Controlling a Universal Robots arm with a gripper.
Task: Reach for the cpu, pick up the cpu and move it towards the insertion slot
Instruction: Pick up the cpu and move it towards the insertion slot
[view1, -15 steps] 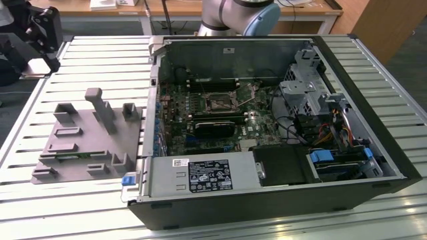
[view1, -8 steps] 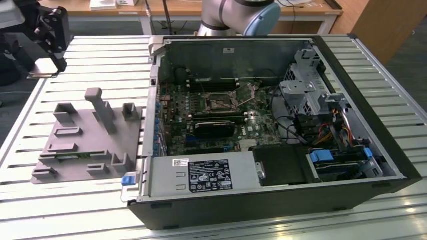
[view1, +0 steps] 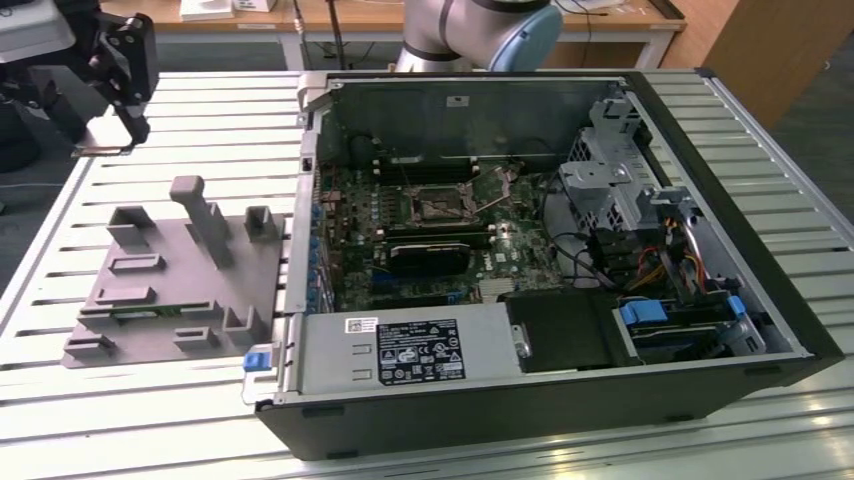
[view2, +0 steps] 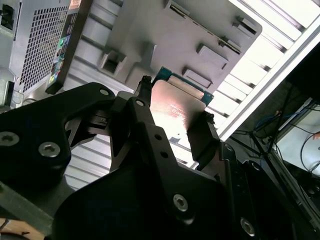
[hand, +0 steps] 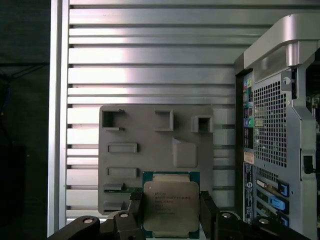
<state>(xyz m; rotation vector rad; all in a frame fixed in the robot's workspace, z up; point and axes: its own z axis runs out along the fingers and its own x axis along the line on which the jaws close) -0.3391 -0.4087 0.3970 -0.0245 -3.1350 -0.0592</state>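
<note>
The gripper (hand: 171, 199) pinches the cpu (hand: 170, 214) by two opposite edges, with its black fingers (hand: 136, 212) pressed against the chip's sides in both wrist views. In the first wrist view the silver lid faces the camera, with a thin green border around it. The chip hangs in the air above the grey tray (hand: 150, 150) and touches none of its recesses or upright posts. In the second wrist view the tray sits behind the clamped chip.

In the exterior view the gripper (view1: 118, 135) hangs past the tray's far corner on the exterior view's left, over the slatted metal table (view1: 200, 110). A thin pale sliver at its tips is probably the cpu seen edge-on.

The insertion slot (view1: 438, 203), a dark square in a silvery frame, lies well apart from the tray on the exterior view's right. It sits on the green circuit board (view1: 521, 250) inside the open computer case (view1: 534, 420), which stands just beside the tray. The arm's pale base (view1: 467, 30) rises beyond the case, on the side away from the tray's near edge.
</note>
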